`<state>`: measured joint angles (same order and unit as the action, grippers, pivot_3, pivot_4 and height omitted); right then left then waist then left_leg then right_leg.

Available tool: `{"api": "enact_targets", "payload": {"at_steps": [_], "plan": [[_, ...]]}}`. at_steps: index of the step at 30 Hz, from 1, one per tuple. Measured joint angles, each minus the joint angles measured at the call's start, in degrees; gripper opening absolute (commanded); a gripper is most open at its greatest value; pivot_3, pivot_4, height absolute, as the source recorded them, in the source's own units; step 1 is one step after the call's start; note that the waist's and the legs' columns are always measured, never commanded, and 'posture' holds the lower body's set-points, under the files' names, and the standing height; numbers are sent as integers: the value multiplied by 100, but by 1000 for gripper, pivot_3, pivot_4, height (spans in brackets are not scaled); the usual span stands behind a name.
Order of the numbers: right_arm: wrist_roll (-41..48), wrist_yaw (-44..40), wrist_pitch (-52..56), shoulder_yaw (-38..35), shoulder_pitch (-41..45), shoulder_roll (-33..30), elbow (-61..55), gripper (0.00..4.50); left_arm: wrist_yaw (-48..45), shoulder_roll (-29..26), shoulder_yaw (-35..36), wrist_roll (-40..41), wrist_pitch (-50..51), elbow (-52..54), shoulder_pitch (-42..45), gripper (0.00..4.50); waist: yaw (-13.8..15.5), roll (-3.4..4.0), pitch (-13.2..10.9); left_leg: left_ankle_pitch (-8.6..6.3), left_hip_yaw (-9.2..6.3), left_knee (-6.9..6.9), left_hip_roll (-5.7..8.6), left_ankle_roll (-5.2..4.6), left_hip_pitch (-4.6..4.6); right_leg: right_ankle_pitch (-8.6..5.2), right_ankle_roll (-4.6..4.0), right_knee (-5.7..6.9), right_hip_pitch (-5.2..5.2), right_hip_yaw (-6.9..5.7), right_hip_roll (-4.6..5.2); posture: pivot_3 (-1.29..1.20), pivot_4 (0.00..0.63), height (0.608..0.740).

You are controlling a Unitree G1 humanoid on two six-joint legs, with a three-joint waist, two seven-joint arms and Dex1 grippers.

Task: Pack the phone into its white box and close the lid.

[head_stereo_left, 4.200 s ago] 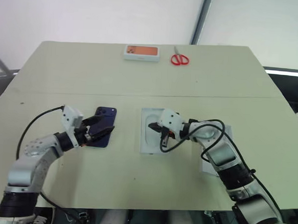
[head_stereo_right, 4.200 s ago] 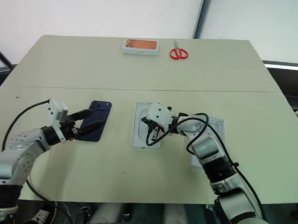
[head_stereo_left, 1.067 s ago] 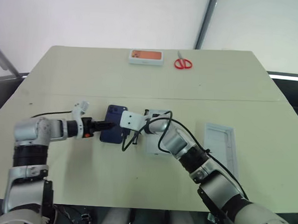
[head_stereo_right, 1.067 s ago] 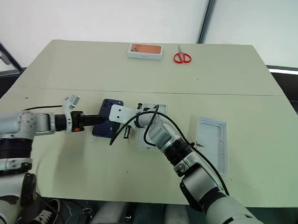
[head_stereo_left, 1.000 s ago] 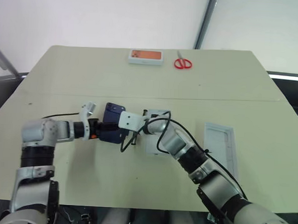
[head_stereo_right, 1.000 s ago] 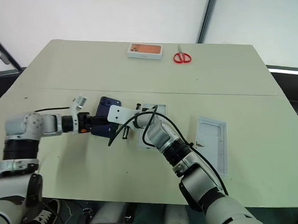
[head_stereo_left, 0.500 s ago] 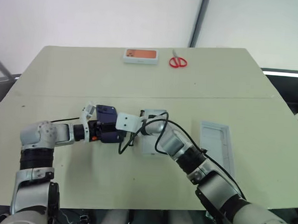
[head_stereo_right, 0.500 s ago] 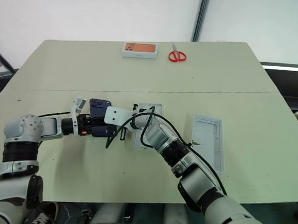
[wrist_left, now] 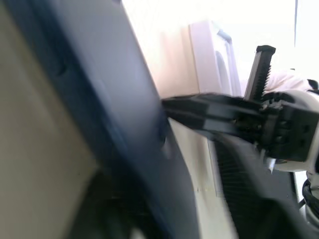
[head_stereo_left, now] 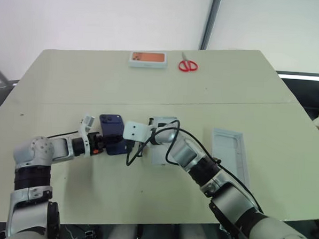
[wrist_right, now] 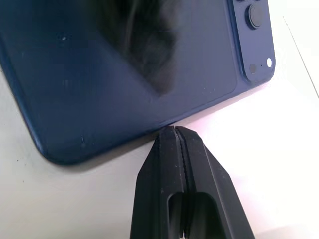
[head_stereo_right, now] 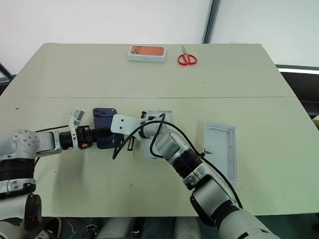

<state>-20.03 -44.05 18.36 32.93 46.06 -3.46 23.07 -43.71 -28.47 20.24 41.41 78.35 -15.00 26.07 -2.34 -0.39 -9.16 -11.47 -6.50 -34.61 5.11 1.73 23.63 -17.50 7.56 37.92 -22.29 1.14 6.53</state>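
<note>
Inspected the desk (head_stereo_left: 246, 102) from the head views and both wrist views. Found the phone (head_stereo_left: 112, 140), dark navy, back side up with its camera cluster toward the far edge, lying left of centre on the desk, outside any box. Observed the left claw (head_stereo_left: 101, 145) at the phone's left long edge, pointing to the right; in the left wrist view saw the phone's edge passing between the two black fingers (wrist_left: 234, 189), so recorded the claw as closing on the phone's edge but not yet pinching it. Observed the right claw (wrist_right: 174, 131) reaching in from the opposite side, its fingers pressed together with nothing between them, the joined tip touching the phone's right long edge low against the desk top. Noted the white box (head_stereo_left: 158, 158) just right of the phone, touching neither claw as far as could be made out, partly covered by the right arm; could not make out its floor. Noted the lid (head_stereo_left: 229, 155) farther right, well apart from the phone, lying open side up and lengthwise toward the near edge. Logged a white box with an orange picture (head_stereo_left: 148, 58) and red scissors (head_stereo_left: 187, 65) side by side near the far edge, well apart from both arms.
</note>
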Motion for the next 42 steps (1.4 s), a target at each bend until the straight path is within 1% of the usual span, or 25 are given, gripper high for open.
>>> {"api": "enact_targets", "payload": {"at_steps": [1,2,12,14,17,18,20,21,22,24,25,26,28,30,31,32,34,37,42], "plan": [[3,-5,-3,-4,-2,-17,-7,0,-58,16,72,130,28,-33,-32,208,-2,-1,-1,0,0,0,0,0,0,0,0,0,-1,0,0,0,150,740],[-1,-8,1,-5,-1,-21,-8,0,-68,29,94,197,28,4,-17,93,7,-3,0,1,-2,0,0,1,0,0,0,0,2,-2,0,0,150,740],[80,-29,4,-23,-8,-12,-18,0,54,13,136,298,59,-47,-33,93,-5,-7,-2,2,-1,5,0,3,0,0,0,-1,-2,1,0,0,150,740],[449,-250,211,-308,-118,-4,-160,0,53,43,199,339,-53,54,-130,93,-5,-12,-6,2,0,8,-1,3,1,0,0,-4,-2,1,1,0,150,740],[1299,-745,793,-946,-311,-16,-727,805,78,70,501,502,-176,148,-229,0,-10,-28,-15,6,-1,9,-4,10,24,1,-1,-4,-19,0,-1,0,150,740],[1511,-871,950,-1055,-312,-26,-961,1427,75,69,537,557,-197,198,-229,0,-12,-28,-15,8,-2,9,-4,11,33,1,-2,-1,-26,0,-1,0,150,740],[1780,-1002,1120,-1180,-317,-69,-1271,2301,60,68,539,615,-240,252,-229,0,-11,-28,-15,7,-2,9,-4,11,34,1,-1,-1,-32,0,-1,0,150,740],[1928,-1059,1211,-1259,-341,-135,-1418,2916,42,68,532,658,-249,280,-232,0,-9,-28,-15,7,-2,10,-4,11,34,1,-1,-2,-32,0,-1,0,150,740],[2024,-1093,1288,-1306,-383,-213,-1530,3340,35,67,526,675,-253,302,-236,0,-1,-28,-15,7,-2,9,-3,11,34,1,-2,-2,-32,-1,0,0,150,740],[2285,-1173,1612,-1490,-579,-512,-1877,4404,9,29,530,807,-79,333,-242,0,27,-29,-16,7,-2,6,-1,11,41,1,-2,-3,-34,-2,2,0,150,740],[2387,-1234,1730,-1559,-642,-648,-2015,4404,-3,28,534,871,-6,341,-241,0,35,-29,-16,7,-3,3,-1,10,45,1,-2,-3,-37,-2,3,0,150,740],[2518,-1372,1823,-1607,-786,-937,-2360,4404,-4,40,536,978,113,364,-225,0,46,-29,-17,7,-5,-2,-1,9,57,1,-1,-3,-41,-5,3,0,150,740],[2675,-1579,1796,-1614,-995,-1370,-2898,4404,-10,45,560,1214,368,396,-216,0,42,-30,-17,5,-5,-14,-1,7,78,1,-1,1,-46,-6,2,0,150,740],[2738,-1691,1735,-1605,-1171,-1657,-3268,4404,-4,71,551,1339,489,519,-218,0,9,-31,-17,6,-5,-14,-4,7,78,1,-1,4,-43,-5,0,0,150,740],[2777,-1813,1638,-1546,-1507,-2052,-3671,4404,4,115,513,1472,607,772,-246,0,13,-31,-17,5,-5,-11,-4,7,80,1,-1,1,-43,-6,1,0,150,740],[2793,-1907,1604,-1504,-1745,-2311,-3833,4404,2,114,514,1571,670,917,-307,0,22,-32,-17,2,-5,-13,-4,2,80,0,0,-3,-39,-6,1,0,150,740],[2791,-1993,1571,-1452,-2120,-2646,-3920,4404,15,79,514,1625,740,1050,-434,0,9,-33,-20,1,4,-18,-3,1,80,1,-1,-2,-40,-3,4,0,150,740],[2746,-1975,1419,-1267,-2299,-2834,-4075,4404,3,10,390,1661,733,1229,-626,0,-22,-37,-22,2,7,-19,-11,1,78,1,-2,1,-42,-2,9,0,150,740],[2296,-1571,1084,-947,-2263,-2850,-3880,4404,-289,-250,151,1646,415,1236,-739,0,39,-50,-29,1,6,-22,-3,1,80,1,-3,-4,-38,-4,16,0,150,740]]}}
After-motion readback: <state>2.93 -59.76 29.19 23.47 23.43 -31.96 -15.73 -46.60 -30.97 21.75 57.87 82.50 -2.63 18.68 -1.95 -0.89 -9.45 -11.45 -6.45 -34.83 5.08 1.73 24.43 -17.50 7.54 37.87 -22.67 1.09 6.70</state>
